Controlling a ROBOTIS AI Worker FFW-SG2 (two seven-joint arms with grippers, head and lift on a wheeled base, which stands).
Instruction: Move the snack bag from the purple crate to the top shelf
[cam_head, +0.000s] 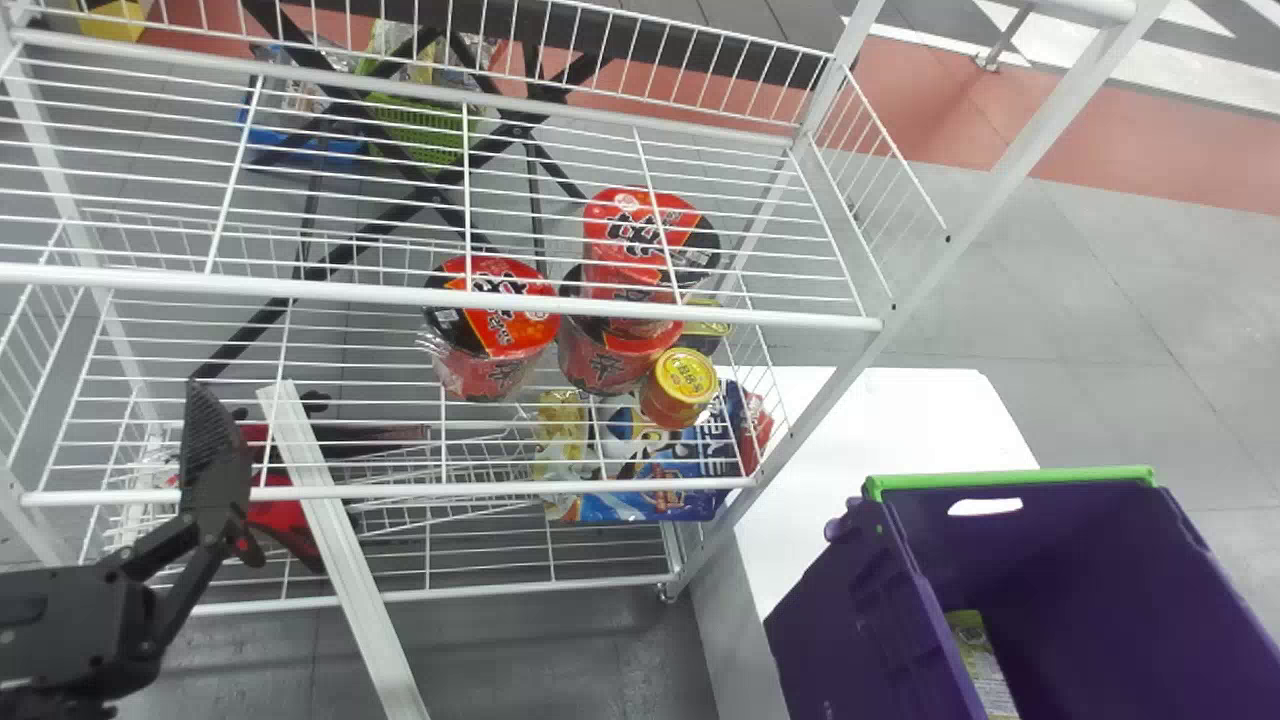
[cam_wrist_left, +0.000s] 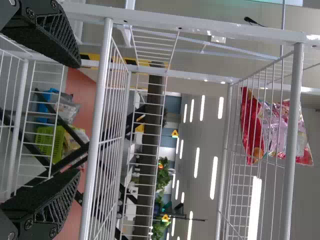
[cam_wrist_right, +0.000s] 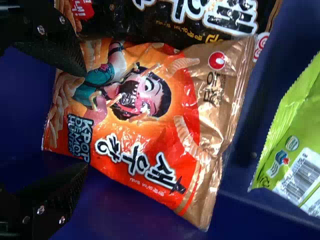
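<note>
In the head view the purple crate (cam_head: 850, 610) stands at the lower right, its inside partly visible. The right wrist view looks into it: an orange-red snack bag (cam_wrist_right: 145, 130) with a gold end lies on the purple bottom. My right gripper (cam_wrist_right: 85, 120) is open over one end of that bag, one finger overlapping its print, the other beside its edge. My left gripper (cam_head: 205, 405) is at the rack's left front in the head view; in the left wrist view the left gripper (cam_wrist_left: 77, 117) stands open and empty, facing the rack. A high wire shelf (cam_wrist_left: 295, 120) shows there too.
A black bag (cam_wrist_right: 200, 15) and a green bag (cam_wrist_right: 292, 155) lie near the orange one. Red noodle cups (cam_head: 490, 330) stand on a lower wire shelf. A red-pink bag (cam_wrist_left: 275, 130) sits on the high shelf. White rack posts (cam_head: 900, 310) rise beside the crate.
</note>
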